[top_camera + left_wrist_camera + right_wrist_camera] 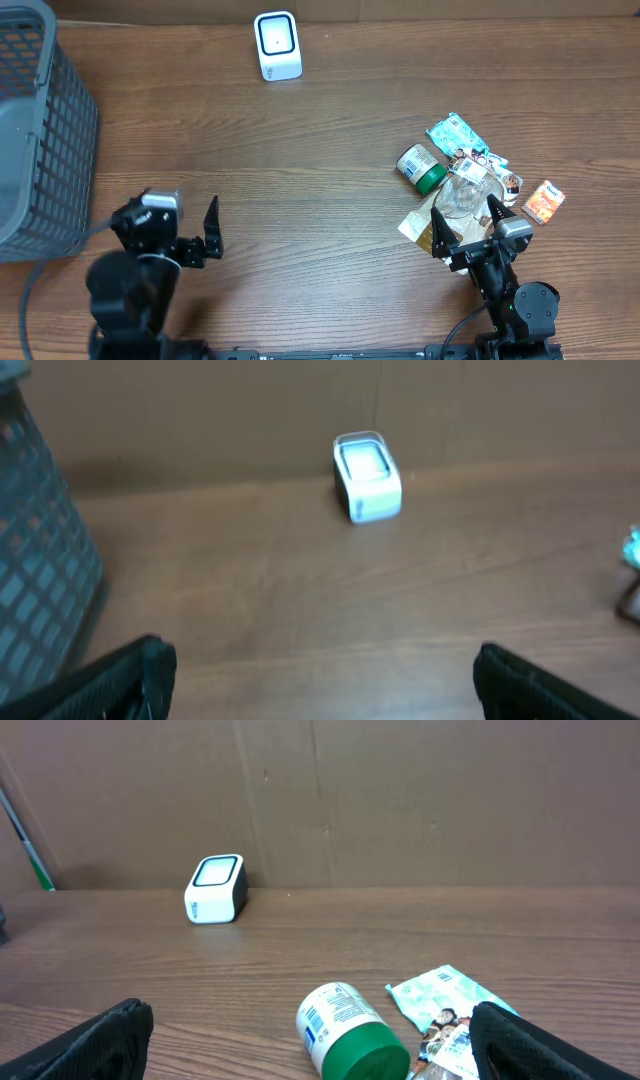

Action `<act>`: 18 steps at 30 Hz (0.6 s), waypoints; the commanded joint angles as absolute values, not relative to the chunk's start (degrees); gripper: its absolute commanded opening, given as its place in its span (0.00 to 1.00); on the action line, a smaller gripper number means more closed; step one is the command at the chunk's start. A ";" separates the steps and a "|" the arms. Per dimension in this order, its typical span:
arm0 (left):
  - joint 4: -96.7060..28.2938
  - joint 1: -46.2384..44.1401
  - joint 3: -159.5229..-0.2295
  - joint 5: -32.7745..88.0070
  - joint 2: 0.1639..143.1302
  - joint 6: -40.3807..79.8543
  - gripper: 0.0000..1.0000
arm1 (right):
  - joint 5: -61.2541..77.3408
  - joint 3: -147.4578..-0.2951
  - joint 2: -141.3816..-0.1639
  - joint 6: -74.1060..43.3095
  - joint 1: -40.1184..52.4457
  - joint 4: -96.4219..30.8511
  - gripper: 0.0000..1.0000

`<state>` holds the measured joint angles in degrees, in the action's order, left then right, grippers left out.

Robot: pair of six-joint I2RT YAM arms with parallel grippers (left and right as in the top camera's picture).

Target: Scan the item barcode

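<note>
1. The items lie in a heap at the right of the overhead frame: a green-capped jar (421, 167) on its side, a teal packet (456, 134) just above it, an orange packet (543, 201) at the far right edge of the heap, and a brown pouch (418, 222) at the lower left.
2. In the middle of the heap sits what may be a clear plastic wrapper (462, 192); the view is too small to be sure.
3. The white barcode scanner (278, 45) stands upright at the top centre of the frame, well apart from the heap.
4. The right pincer (466, 218) hovers just below the heap with its jaws wide and holds nothing.
5. The left pincer (172, 218) is at the lower left, jaws wide and empty, over bare wooden table (320, 230).
6. A grey mesh basket (40, 130) fills the upper left corner, near the left arm.
</note>
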<state>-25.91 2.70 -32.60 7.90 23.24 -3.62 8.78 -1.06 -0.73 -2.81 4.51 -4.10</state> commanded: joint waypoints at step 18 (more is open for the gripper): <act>-1.48 2.52 -0.27 11.64 0.14 -18.96 0.99 | 9.08 -0.47 -0.16 -3.03 4.25 -3.95 1.00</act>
<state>0.05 2.70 -1.56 11.38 2.22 -16.05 8.80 -1.06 -0.73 -2.79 4.51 -4.14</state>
